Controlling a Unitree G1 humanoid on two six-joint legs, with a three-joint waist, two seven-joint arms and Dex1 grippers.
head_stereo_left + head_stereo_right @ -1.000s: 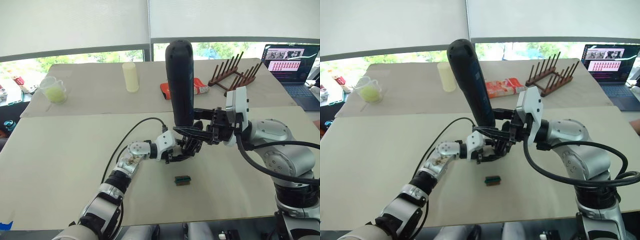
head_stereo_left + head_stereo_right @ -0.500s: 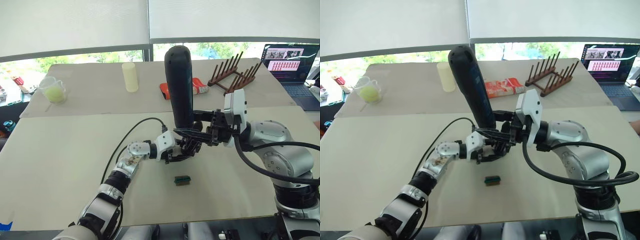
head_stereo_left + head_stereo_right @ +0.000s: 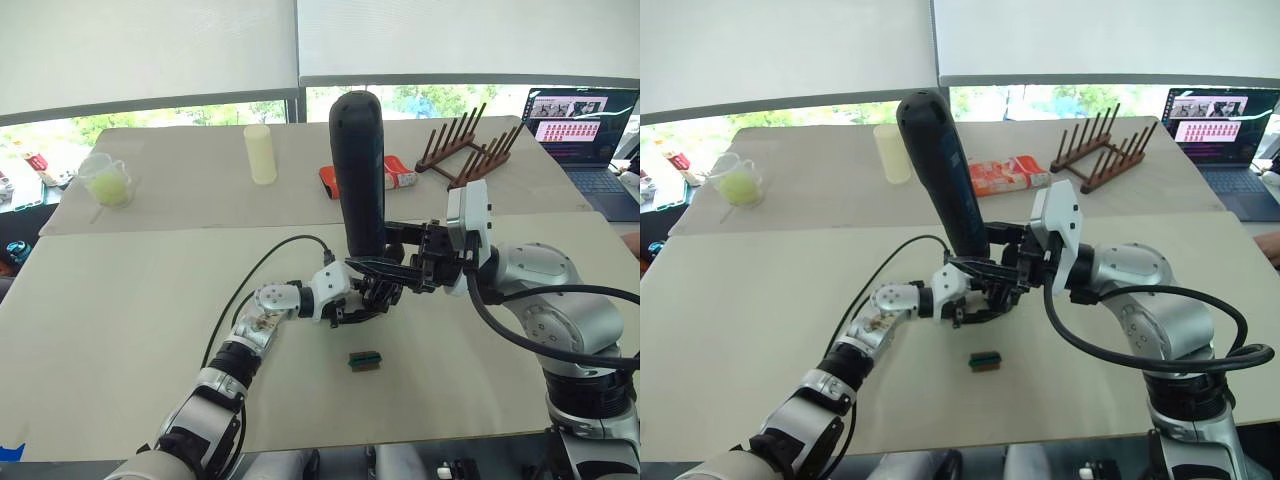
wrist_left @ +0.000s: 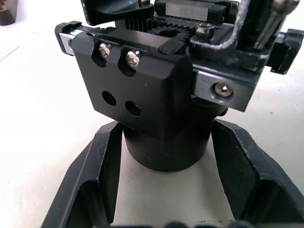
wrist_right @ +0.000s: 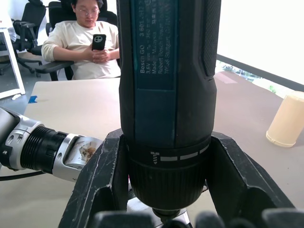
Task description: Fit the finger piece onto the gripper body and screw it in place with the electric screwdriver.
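My right gripper (image 3: 380,266) is shut on the electric screwdriver (image 3: 358,170), a thick black cylinder held upright at the table's middle with its bit end pointing down. Directly below it sits the gripper body (image 4: 156,90), with my left gripper (image 3: 362,303) shut around its round base (image 4: 166,152). A black block (image 4: 126,71) with two screw heads and two empty holes sits on the body's top. I cannot tell whether that block is the finger piece. The bit tip is hidden behind both grippers.
A small green block (image 3: 365,359) lies on the table just in front of the grippers. Farther back stand a pale cylinder (image 3: 261,153), a cup (image 3: 108,180), a red-and-white box (image 3: 398,173), a wooden rack (image 3: 468,148) and a laptop (image 3: 585,125). A seated person (image 5: 90,42) holds a phone.
The screwdriver has sunk a little toward the gripper body. My left arm has stayed where it was.
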